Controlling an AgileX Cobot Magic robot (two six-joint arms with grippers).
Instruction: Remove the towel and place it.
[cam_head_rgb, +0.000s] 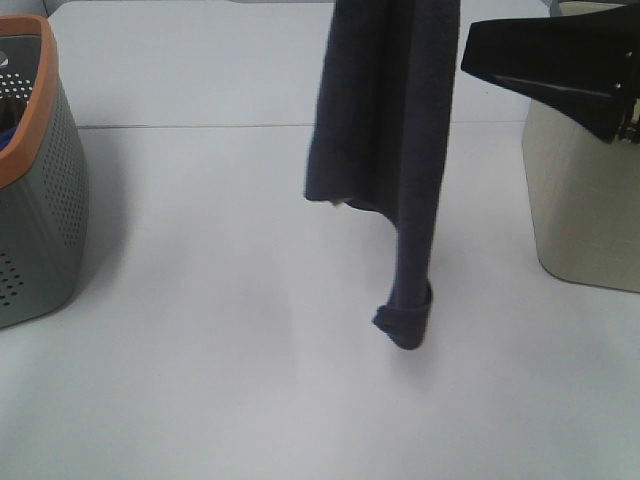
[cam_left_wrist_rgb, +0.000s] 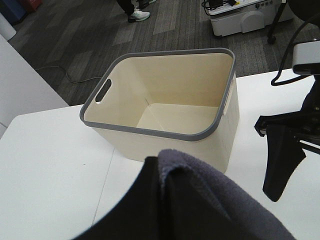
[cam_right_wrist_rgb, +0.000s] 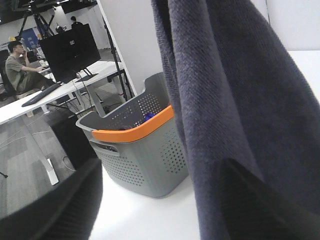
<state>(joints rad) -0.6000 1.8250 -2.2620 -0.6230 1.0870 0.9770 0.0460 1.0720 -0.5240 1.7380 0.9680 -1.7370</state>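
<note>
The dark navy towel (cam_head_rgb: 385, 130) hangs in a long vertical drape from above the top edge of the exterior view. Its curled lower tip is at or just above the white table (cam_head_rgb: 200, 350). My left gripper (cam_left_wrist_rgb: 165, 200) is shut on the towel's (cam_left_wrist_rgb: 220, 195) top fold; it is out of frame in the exterior view. At the towel's right, my right gripper (cam_head_rgb: 468, 50) stands open, level with its upper part. In the right wrist view the towel (cam_right_wrist_rgb: 235, 100) hangs close in front of the dark fingers (cam_right_wrist_rgb: 65, 205).
A grey perforated basket with an orange rim (cam_head_rgb: 40, 200) (cam_right_wrist_rgb: 135, 145) stands at the table's left edge. On the right stands an empty cream bin with a grey rim (cam_head_rgb: 585, 200) (cam_left_wrist_rgb: 160, 130). People and desks are beyond the table.
</note>
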